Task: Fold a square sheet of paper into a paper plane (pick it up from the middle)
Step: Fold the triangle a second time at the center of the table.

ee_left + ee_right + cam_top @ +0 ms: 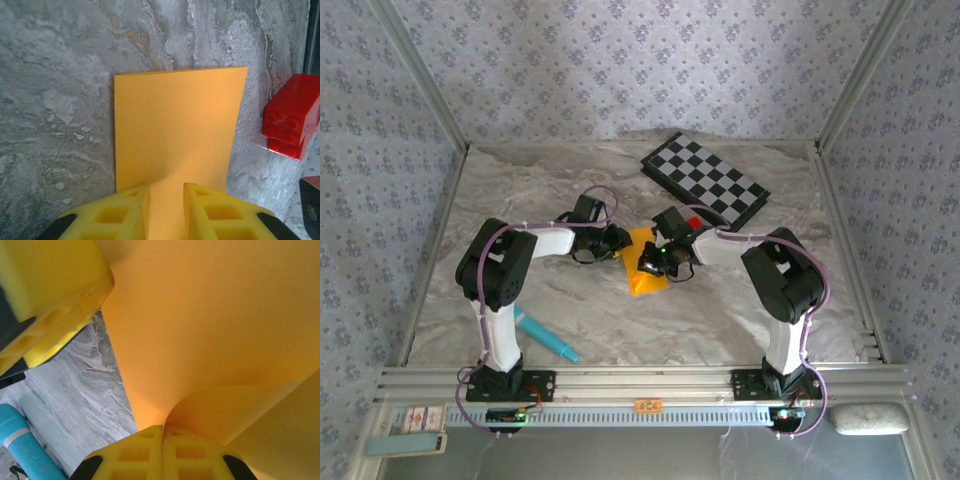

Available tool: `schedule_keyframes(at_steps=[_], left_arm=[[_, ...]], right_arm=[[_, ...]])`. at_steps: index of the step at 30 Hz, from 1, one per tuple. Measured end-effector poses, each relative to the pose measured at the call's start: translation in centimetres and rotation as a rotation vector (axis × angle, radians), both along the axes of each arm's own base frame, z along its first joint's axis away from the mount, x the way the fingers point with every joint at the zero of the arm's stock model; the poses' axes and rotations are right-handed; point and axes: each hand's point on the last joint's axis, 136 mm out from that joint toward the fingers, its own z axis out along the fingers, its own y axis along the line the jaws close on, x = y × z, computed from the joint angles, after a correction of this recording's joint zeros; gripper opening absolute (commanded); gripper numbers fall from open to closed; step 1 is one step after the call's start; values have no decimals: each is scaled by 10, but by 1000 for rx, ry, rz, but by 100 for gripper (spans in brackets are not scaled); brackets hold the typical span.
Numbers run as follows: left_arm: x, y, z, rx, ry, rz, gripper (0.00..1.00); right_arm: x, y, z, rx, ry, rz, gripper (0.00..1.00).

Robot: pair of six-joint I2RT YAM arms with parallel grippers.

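The square sheet of paper [647, 275] is plain orange-yellow and lies mid-table between both grippers. In the left wrist view the sheet [175, 130] lies flat on the marble and runs back between the yellow fingers of my left gripper [166, 192], which are partly closed over the paper. My right gripper [163, 429] is shut on the sheet [215, 325], pinching a part that curls up into a rounded fold at the fingertips. From above, the left gripper [620, 243] and right gripper [658, 260] nearly meet over the paper. No folded plane shape is visible.
A small red block [290, 117] sits just right of the paper, also visible from above [694, 223]. The black-and-white checkerboard [705, 180] lies at the back right. A teal pen [545, 335] rests near the left arm's base. Frame posts and rails edge the table.
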Motion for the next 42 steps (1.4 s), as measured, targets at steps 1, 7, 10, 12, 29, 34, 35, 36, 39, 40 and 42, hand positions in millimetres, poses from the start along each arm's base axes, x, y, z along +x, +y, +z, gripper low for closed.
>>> schedule_keyframes(at_steps=[1,7,10,12,29,34,35,36,39,40,42], left_arm=[[0,0,0,0,0,0,24],[0,0,0,-1,2,0,24],[0,0,0,-1,2,0,24],[0,0,0,-1,3,0,24],[0,0,-1,-4,4,-1,24],[0,0,-1,-4,4,-1,24],[0,0,-1,-4,4,-1,24],[0,0,-1,-4,4,-1,24],[0,0,-1,-4,5,-1,24],[0,0,-1,-4,4,-1,24],[0,0,-1,-4,5,-1,24]], right_arm=[[0,0,-1,-3,0,-1,1],[4,3,3,1,-15,-1,1],[5,6,3,3,-18,2,1],[6,7,3,3,-18,4,1],[6,9,-4,-9,-11,6,1],[6,8,-7,-17,-7,-2,1],[6,8,-8,-18,-5,-3,1],[6,8,-8,-19,-4,-3,1],[6,8,-8,-19,-4,-4,1],[6,8,-8,-18,-4,-3,1],[7,9,-8,-16,-6,-4,1]])
